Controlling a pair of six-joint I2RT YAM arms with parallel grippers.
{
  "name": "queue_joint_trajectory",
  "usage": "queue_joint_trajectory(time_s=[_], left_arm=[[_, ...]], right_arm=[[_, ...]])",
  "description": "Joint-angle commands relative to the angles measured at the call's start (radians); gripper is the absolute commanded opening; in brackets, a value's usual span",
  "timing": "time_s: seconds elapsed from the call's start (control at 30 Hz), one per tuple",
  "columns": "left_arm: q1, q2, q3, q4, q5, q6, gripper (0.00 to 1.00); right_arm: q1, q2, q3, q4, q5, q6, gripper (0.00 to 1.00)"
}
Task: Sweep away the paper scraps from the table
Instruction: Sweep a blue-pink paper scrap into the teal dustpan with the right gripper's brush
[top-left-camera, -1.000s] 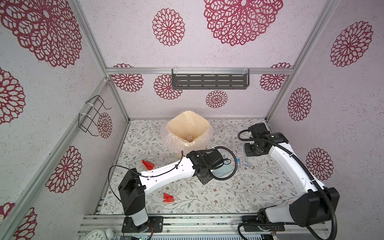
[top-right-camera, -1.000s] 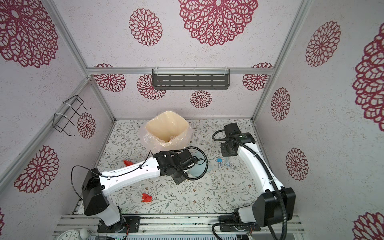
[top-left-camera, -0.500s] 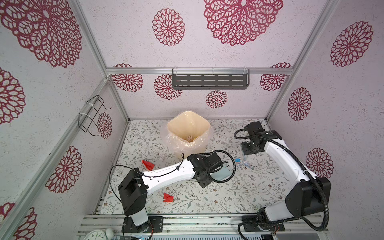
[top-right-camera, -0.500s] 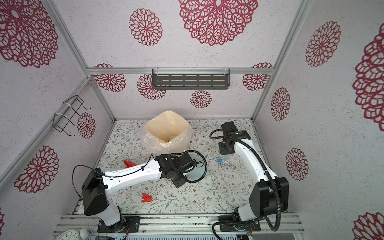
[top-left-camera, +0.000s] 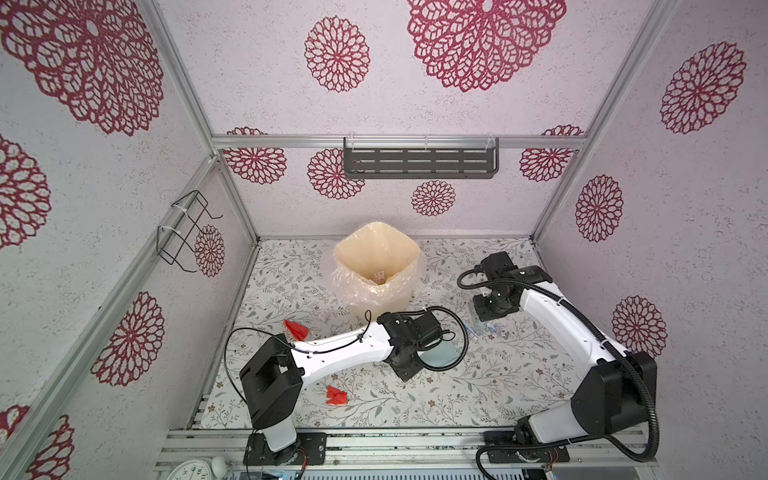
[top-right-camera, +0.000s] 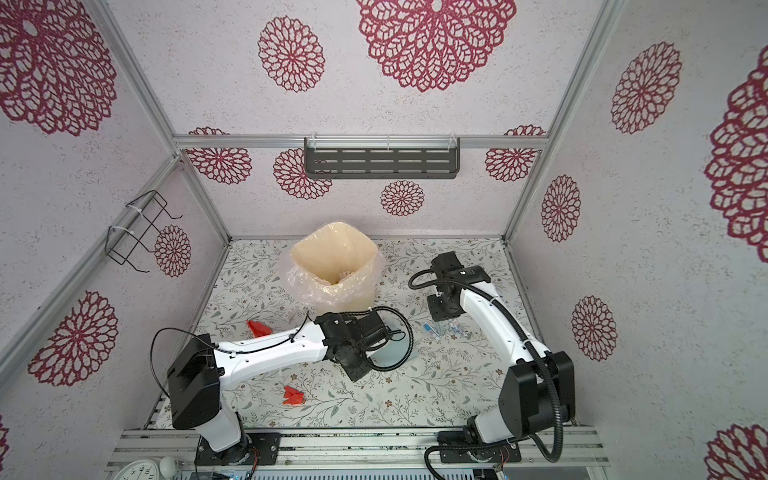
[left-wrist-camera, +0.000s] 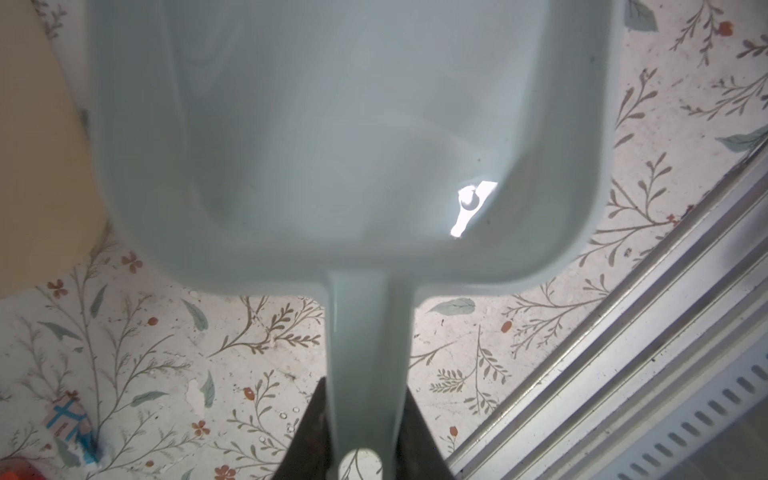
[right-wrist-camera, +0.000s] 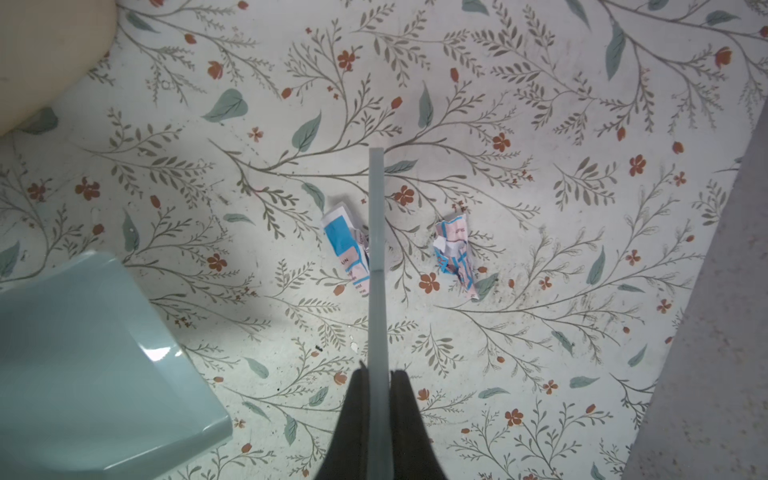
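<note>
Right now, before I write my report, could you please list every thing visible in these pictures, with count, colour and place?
table: 1, white with leafy print, cell floor.
bin: 1, cream with clear liner, table's back.
dustpan: 1, pale blue, mid-table.
brush: 1, pale, between two printed scraps.
red paper scraps: 2, bright red, table's left part.
printed paper scraps: 3, white with blue and pink, one each side of the brush, one near a red scrap.
shelf: 1, grey, back wall.
wire rack: 1, black, left wall.
clock: 1, white, front edge.
left pincer: 1, black, shut on the dustpan's handle.
right pincer: 1, black, shut on the brush.
</note>
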Motion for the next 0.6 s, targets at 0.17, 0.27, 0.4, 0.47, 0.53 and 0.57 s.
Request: queue_joint_trajectory(time_s=[0.17,0.27,0.4,0.47,0.53,0.57], left_arm=[[-0.003,0.058,-0.010,0.036,0.029,0.011,0.00],[-0.002,0.071,-0.010,0.044,0.036,0.012,0.00],[0.000,0.089,-0.010,0.049,0.041,0.017,0.00],[0.002,0.096,-0.010,0.053,0.041,0.019,0.00],[0.007,0.103,-0.006,0.050,0.038,0.022,0.00],[0.007,0.107,-0.003,0.050,0.038,0.024,0.00]], right_arm=[[0.114,-0.052,0.009,-0.093,-0.062,0.056,0.00],[0.125,-0.071,0.029,-0.118,-0.056,0.067,0.00],[0.120,-0.084,0.070,-0.153,0.039,0.060,0.00],[0.111,-0.076,0.080,-0.161,0.065,0.051,0.00],[0.105,-0.061,0.081,-0.157,0.074,0.045,0.00],[0.104,-0.055,0.081,-0.153,0.075,0.042,0.00]])
